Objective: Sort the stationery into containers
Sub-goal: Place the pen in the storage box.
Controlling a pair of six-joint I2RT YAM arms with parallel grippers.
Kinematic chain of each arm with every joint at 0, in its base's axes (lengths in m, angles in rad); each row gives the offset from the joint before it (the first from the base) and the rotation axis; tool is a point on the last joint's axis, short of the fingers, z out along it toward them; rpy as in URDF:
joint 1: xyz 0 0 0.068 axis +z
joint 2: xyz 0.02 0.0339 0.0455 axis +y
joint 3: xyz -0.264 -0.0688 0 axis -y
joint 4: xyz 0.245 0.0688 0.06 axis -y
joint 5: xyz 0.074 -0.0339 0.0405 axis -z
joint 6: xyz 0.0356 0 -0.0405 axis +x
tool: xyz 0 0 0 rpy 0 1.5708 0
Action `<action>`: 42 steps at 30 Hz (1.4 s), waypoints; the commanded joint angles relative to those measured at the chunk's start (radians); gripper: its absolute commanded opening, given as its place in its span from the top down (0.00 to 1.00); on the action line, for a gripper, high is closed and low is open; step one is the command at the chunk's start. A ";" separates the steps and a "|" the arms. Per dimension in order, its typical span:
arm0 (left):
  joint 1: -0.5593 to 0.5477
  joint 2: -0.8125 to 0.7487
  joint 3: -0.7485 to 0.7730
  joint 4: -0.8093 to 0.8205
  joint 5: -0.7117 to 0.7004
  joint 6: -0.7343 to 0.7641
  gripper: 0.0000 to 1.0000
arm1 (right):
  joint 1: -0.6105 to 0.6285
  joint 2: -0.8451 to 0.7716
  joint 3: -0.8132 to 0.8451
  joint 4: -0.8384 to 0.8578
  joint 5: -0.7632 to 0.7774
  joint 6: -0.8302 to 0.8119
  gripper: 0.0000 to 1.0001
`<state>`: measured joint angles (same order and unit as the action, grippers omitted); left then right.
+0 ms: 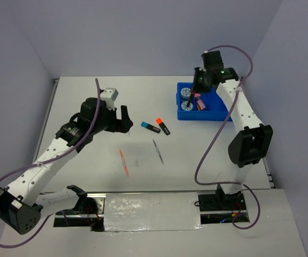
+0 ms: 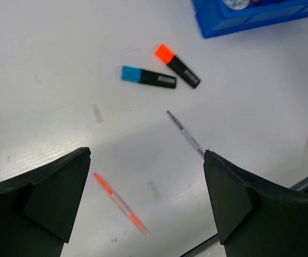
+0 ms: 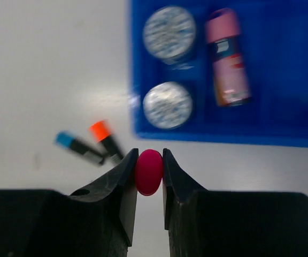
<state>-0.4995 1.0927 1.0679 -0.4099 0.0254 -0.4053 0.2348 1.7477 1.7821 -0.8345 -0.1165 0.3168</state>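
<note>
Our right gripper [image 3: 149,160] is nearly closed, its 2 fingers pinched on the pink cap of a highlighter [image 3: 149,172]. In the top view the highlighter's black body hangs from the jaws above the left edge of the blue tray [image 1: 218,113].

In the right wrist view, 2 tape discs [image 3: 169,32] lie one behind the other along the tray's left side. We cannot tell whether a divider runs between them. The pink cylinder [image 3: 228,56] lies just beside them in the next section.

Our left gripper [image 2: 147,154] stands wide open with nothing between its fingers, raised over the middle of the table [image 1: 159,182].

Below it, 4 items lie loose on the surface:
- The blue-capped highlighter [image 2: 147,76] and the orange-capped highlighter [image 2: 178,65] lie close together, their black ends almost meeting.
- The grey pen [image 2: 185,134] lies nearer the arms.
- The orange pen [image 2: 121,203] lies to the left of the grey pen, and the 2 are apart.

The tabletop is matt white, with faint scuffs and grey smudges in the left wrist view. A crinkled silvery strip [image 1: 148,211] runs along its near edge between the 2 arm bases. Plain pale walls [image 1: 143,37] close the table in behind and on both sides.
</note>
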 commanded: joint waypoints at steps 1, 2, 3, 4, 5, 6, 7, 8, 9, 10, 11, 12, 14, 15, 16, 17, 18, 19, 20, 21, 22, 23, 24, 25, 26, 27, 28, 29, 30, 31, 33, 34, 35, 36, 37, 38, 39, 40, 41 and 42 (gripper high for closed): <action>0.009 0.003 0.026 -0.139 -0.113 -0.023 0.01 | -0.080 0.091 0.140 -0.179 0.407 -0.131 1.00; 0.010 -0.001 0.020 -0.148 -0.102 -0.023 0.01 | -0.124 0.114 0.195 -0.189 0.458 -0.139 1.00; 0.012 -0.013 0.017 -0.159 -0.096 -0.024 0.01 | -0.144 0.136 0.221 -0.186 0.501 -0.145 1.00; 0.010 -0.020 0.011 -0.159 -0.085 -0.024 0.01 | -0.161 0.182 0.249 -0.181 0.512 -0.153 1.00; 0.010 -0.027 -0.002 -0.161 -0.070 -0.026 0.01 | -0.187 0.206 0.302 -0.178 0.531 -0.156 1.00; 0.010 -0.037 -0.006 -0.165 -0.064 -0.027 0.01 | -0.198 0.231 0.327 -0.175 0.552 -0.159 1.00; 0.010 -0.039 -0.009 -0.171 -0.061 -0.030 0.01 | -0.206 0.284 0.358 -0.176 0.575 -0.157 1.00; 0.010 -0.042 -0.013 -0.176 -0.044 -0.038 0.01 | -0.219 0.309 0.411 -0.175 0.569 -0.168 1.00; 0.010 -0.042 -0.013 -0.188 -0.033 -0.038 0.01 | -0.224 0.329 0.431 -0.169 0.560 -0.173 1.00; 0.010 -0.042 -0.010 -0.196 -0.024 -0.036 0.01 | -0.226 0.369 0.462 -0.155 0.534 -0.182 1.00; 0.010 -0.039 -0.002 -0.210 -0.006 -0.036 0.01 | -0.227 0.384 0.473 -0.152 0.522 -0.183 1.00; 0.010 -0.039 0.001 -0.214 0.002 -0.032 0.01 | -0.227 0.398 0.479 -0.149 0.515 -0.185 1.00; 0.010 -0.030 0.017 -0.227 -0.005 -0.026 0.01 | -0.227 0.433 0.477 -0.138 0.522 -0.182 1.00; 0.010 -0.025 0.024 -0.234 -0.015 -0.027 0.01 | -0.227 0.455 0.476 -0.134 0.508 -0.182 1.00; 0.010 -0.022 0.039 -0.247 -0.021 -0.035 0.01 | -0.256 0.464 0.481 -0.138 0.483 -0.173 0.97; 0.010 -0.014 0.044 -0.248 -0.021 -0.039 0.01 | -0.261 0.473 0.481 -0.138 0.471 -0.173 0.95; 0.012 -0.004 0.050 -0.250 -0.021 -0.053 0.01 | -0.264 0.486 0.481 -0.134 0.450 -0.176 0.91; 0.012 0.002 0.053 -0.250 -0.021 -0.061 0.01 | -0.265 0.493 0.482 -0.133 0.442 -0.176 0.88; 0.010 0.009 0.056 -0.250 -0.021 -0.069 0.01 | -0.265 0.498 0.487 -0.137 0.433 -0.173 0.77; 0.010 0.016 0.063 -0.253 -0.021 -0.076 0.01 | -0.269 0.504 0.490 -0.141 0.422 -0.168 0.61; 0.010 0.024 0.064 -0.251 -0.021 -0.092 0.01 | -0.269 0.506 0.494 -0.147 0.420 -0.159 0.39; 0.010 0.042 0.067 -0.251 -0.021 -0.099 0.01 | -0.269 0.501 0.500 -0.152 0.414 -0.156 0.32; 0.012 0.053 0.075 -0.251 -0.019 -0.105 0.01 | -0.269 0.495 0.510 -0.153 0.405 -0.153 0.16; 0.010 0.077 0.079 -0.248 -0.021 -0.116 0.01 | -0.269 0.489 0.517 -0.158 0.399 -0.151 0.06; 0.010 0.094 0.086 -0.251 -0.021 -0.125 0.01 | -0.269 0.469 0.539 -0.160 0.399 -0.148 0.01; 0.010 0.111 0.110 -0.259 -0.056 -0.151 0.01 | -0.269 0.457 0.549 -0.172 0.400 -0.142 0.00; 0.010 0.152 0.125 -0.283 -0.062 -0.167 0.01 | -0.267 0.422 0.554 -0.176 0.400 -0.140 0.00; 0.010 0.180 0.145 -0.299 -0.070 -0.185 0.01 | -0.269 0.400 0.554 -0.179 0.399 -0.134 0.00; 0.009 0.206 0.188 -0.320 -0.093 -0.240 0.01 | -0.267 0.374 0.545 -0.193 0.393 -0.119 0.00; 0.009 0.264 0.210 -0.343 -0.099 -0.268 0.01 | -0.265 0.348 0.533 -0.202 0.381 -0.107 0.00; -0.013 0.356 0.280 -0.409 -0.146 -0.372 0.01 | -0.249 0.177 0.420 -0.187 0.301 -0.067 0.00; -0.028 0.384 0.300 -0.424 -0.163 -0.409 0.01 | -0.239 0.176 0.358 -0.166 0.285 -0.059 0.00; -0.042 0.413 0.322 -0.432 -0.180 -0.441 0.01 | -0.211 0.065 0.283 -0.134 0.272 -0.055 0.00; -0.074 0.471 0.373 -0.457 -0.206 -0.522 0.01 | -0.194 0.009 0.151 -0.085 0.264 -0.044 0.00; -0.095 0.502 0.401 -0.467 -0.255 -0.562 0.01 | -0.158 -0.087 0.093 -0.066 0.252 -0.035 0.00; -0.112 0.533 0.432 -0.475 -0.284 -0.599 0.01 | -0.144 -0.129 -0.009 -0.051 0.230 -0.015 0.00; -0.146 0.564 0.501 -0.515 -0.318 -0.691 0.01 | -0.128 -0.169 -0.059 -0.029 0.178 0.002 0.00; -0.161 0.631 0.564 -0.535 -0.361 -0.736 0.01 | -0.108 -0.242 -0.143 -0.009 0.134 0.022 0.00; -0.171 0.665 0.564 -0.553 -0.375 -0.777 0.01 | -0.095 -0.275 -0.177 -0.009 0.102 0.036 0.00; -0.180 0.735 0.622 -0.607 -0.387 -0.867 0.01 | -0.083 -0.310 -0.214 -0.005 0.062 0.050 0.00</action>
<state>-0.6441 1.7256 1.5745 -0.8948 -0.2447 -1.0084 0.1249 1.5105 1.6764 -0.9024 0.0841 0.2974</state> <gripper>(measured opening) 0.993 0.994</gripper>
